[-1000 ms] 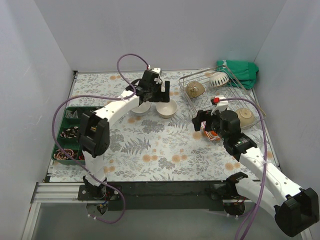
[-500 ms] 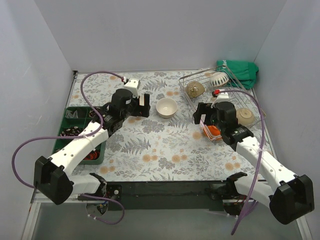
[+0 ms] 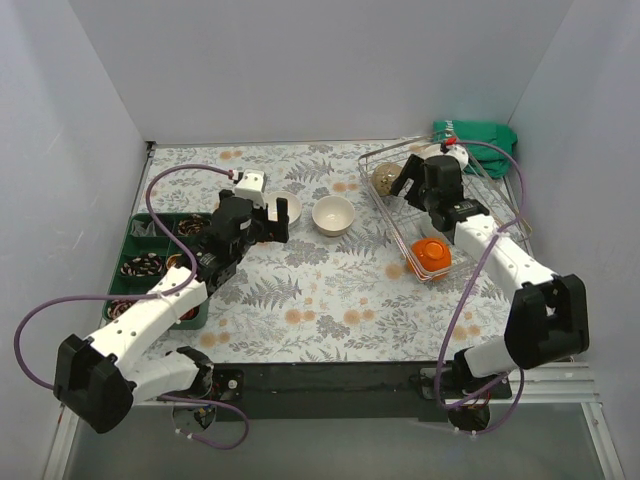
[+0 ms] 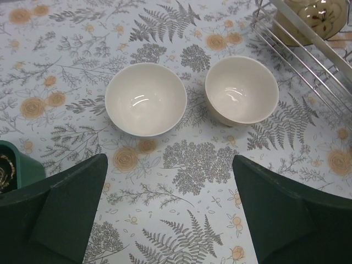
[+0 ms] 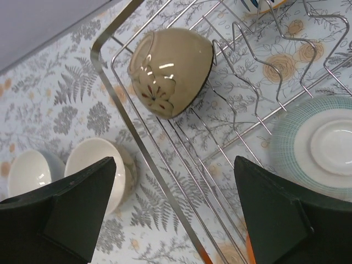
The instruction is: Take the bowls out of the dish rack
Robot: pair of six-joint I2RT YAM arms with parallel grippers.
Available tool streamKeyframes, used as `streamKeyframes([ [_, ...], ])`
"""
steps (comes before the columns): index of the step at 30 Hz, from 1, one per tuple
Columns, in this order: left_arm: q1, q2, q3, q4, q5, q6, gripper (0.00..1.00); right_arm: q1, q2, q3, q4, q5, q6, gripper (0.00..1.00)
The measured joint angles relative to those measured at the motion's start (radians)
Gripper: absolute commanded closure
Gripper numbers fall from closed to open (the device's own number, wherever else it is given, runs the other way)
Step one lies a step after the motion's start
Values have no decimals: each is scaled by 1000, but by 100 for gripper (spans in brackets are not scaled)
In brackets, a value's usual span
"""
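Note:
The silver wire dish rack [image 3: 500, 215] stands at the right. My right gripper [image 3: 413, 188] is open and empty above its far end; in the right wrist view [image 5: 176, 214] it hangs over the rack's left rim [image 5: 144, 148]. A tan bowl [image 5: 170, 71] lies on its side in the rack, and a pale teal bowl [image 5: 319, 146] lies upside down beside it. An orange bowl [image 3: 433, 255] sits at the rack's near-left corner. A white bowl [image 4: 146, 99] and a cream bowl [image 4: 242, 89] stand upright on the table. My left gripper [image 4: 170, 209] is open and empty just short of them.
A green compartment tray [image 3: 150, 265] with small items sits at the table's left edge, its corner by my left finger [image 4: 11, 170]. A green cloth [image 3: 480, 135] lies behind the rack. White walls close in the left, back and right sides.
My left gripper has drawn back toward the near left, away from the white bowl on the table. My right gripper moved away from the orange bowl and over the rack's far end.

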Motion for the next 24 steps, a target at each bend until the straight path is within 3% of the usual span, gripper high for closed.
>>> streamKeyframes([
  [13,0,-38,-13,41,-66,0,2,-1,337,272,-5,120,245,3],
  [24,0,-38,-16,53,-66,-1,2,-1,484,350,-13,149,353,6],
])
